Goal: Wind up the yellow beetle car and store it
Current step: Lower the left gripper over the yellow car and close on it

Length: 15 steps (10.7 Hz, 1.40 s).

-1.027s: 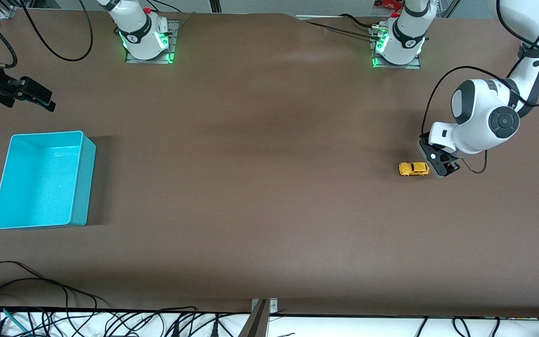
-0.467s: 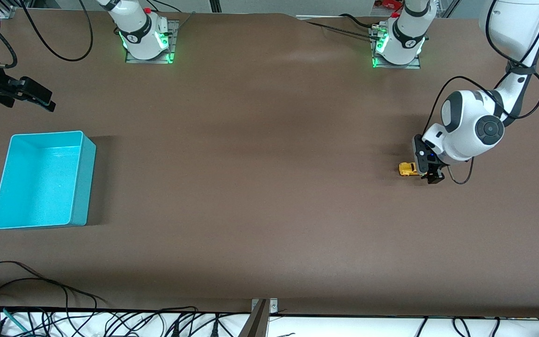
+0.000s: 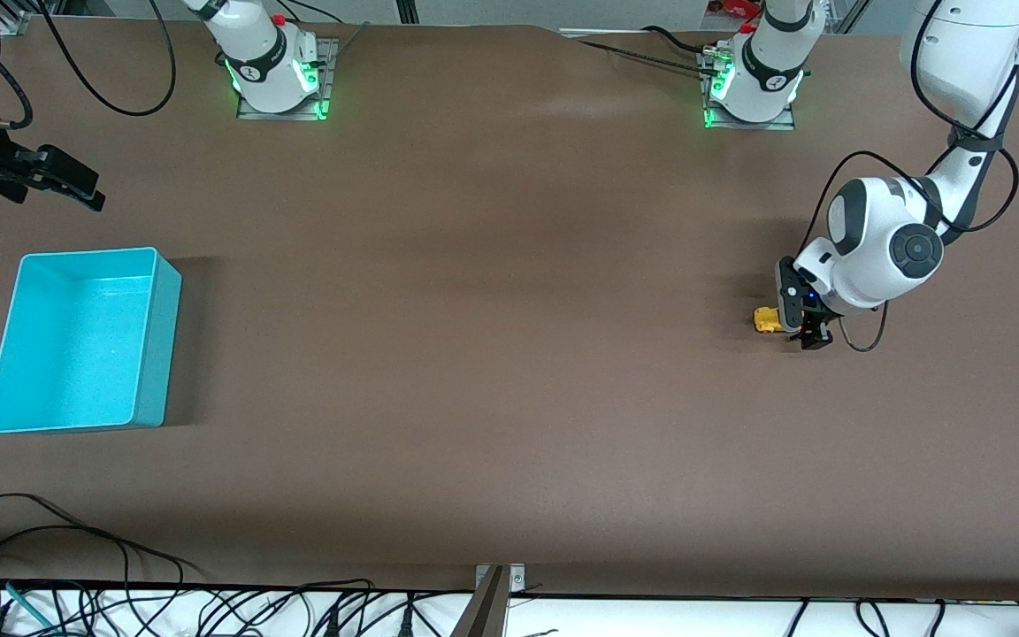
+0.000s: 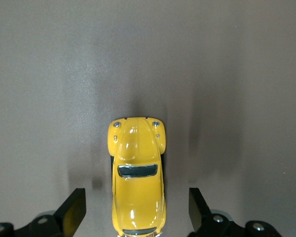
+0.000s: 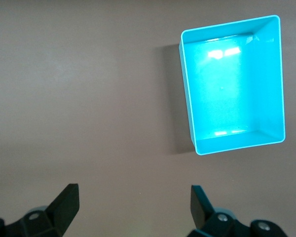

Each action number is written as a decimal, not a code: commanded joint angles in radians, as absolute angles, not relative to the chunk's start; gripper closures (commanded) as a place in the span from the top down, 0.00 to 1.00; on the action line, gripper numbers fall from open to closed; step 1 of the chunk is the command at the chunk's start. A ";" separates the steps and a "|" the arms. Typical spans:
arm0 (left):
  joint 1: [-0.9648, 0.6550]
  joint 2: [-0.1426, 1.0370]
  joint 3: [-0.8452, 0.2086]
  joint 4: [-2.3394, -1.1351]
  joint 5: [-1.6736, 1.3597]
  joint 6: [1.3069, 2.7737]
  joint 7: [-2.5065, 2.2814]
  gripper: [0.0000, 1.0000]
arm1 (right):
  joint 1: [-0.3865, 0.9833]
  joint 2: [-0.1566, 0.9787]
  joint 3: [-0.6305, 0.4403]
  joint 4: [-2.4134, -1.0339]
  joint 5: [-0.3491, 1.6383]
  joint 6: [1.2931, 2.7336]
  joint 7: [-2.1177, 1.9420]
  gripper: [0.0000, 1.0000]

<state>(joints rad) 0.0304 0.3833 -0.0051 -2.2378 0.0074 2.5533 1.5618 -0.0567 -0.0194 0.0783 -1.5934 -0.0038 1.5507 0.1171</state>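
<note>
- Between my left gripper's (image 4: 133, 217) spread fingers (image 4: 71, 212) sits the car (image 4: 136, 180) on the table (image 3: 509, 354), at the left arm's end
- Neither finger touches it; gaps show on both sides, so I grasp nothing
- Near the bin (image 3: 76, 341), my right gripper (image 5: 133, 207) waits, fingers wide apart and empty

No legible text, label, brand, number or sign in any view. Round marks on the collars of the arm bases (image 3: 275, 66), too small to read. No lettering on the yellow beetle car (image 4: 136, 177) or the turquoise bin (image 5: 233, 84).
</note>
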 commanded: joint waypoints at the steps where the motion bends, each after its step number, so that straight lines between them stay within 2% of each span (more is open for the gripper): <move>1: 0.029 0.385 -0.006 -2.229 0.002 2.559 1.592 0.38 | -0.057 -0.014 0.078 -1.577 0.012 1.548 0.123 1.00; 2: 0.029 0.385 -0.006 -2.229 0.002 2.559 1.592 0.23 | -0.058 -0.014 0.080 -1.577 0.012 1.548 0.123 1.00; 4: 0.029 0.385 -0.006 -2.227 0.005 2.559 1.595 0.00 | -0.057 -0.014 0.080 -1.577 0.012 1.548 0.123 1.00; 11: 0.041 0.411 -0.005 -2.226 0.014 2.559 1.614 0.00 | -0.058 -0.014 0.080 -1.577 0.012 1.548 0.123 1.00; 15: 0.112 0.442 -0.003 -2.210 0.023 2.559 1.626 0.00 | -0.058 -0.014 0.078 -1.577 0.012 1.548 0.123 1.00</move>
<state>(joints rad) 0.0751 0.3866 -0.0005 -2.2288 0.0110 2.5524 1.6146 -0.0566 -0.0194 0.0784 -1.5934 -0.0037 1.5508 0.1171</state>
